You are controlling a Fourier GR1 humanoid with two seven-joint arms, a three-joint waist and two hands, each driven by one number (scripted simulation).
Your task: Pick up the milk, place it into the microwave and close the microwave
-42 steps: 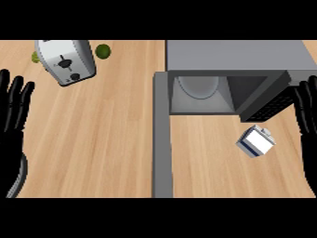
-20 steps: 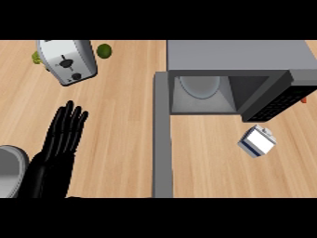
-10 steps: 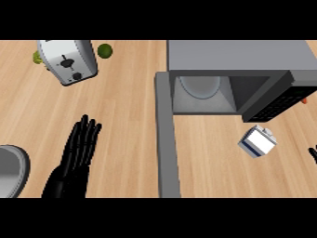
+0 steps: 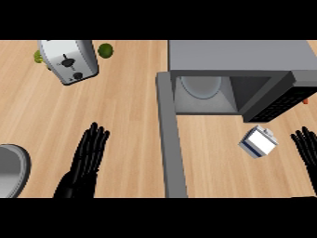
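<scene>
Across the wooden counter [image 4: 120, 116] we are looking down at the microwave [image 4: 243, 60], standing with its door [image 4: 171, 139] swung open and its cavity showing. Our left hand [image 4: 85, 162] is lying flat with fingers straight and wide; our right hand [image 4: 315, 155] is likewise spreading open near the milk [image 4: 259, 142], which is resting just below the microwave's front, untouched.

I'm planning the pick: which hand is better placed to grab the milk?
Right. The right hand is open just beside the milk, while the left hand sits to the left of the open microwave door.
</scene>
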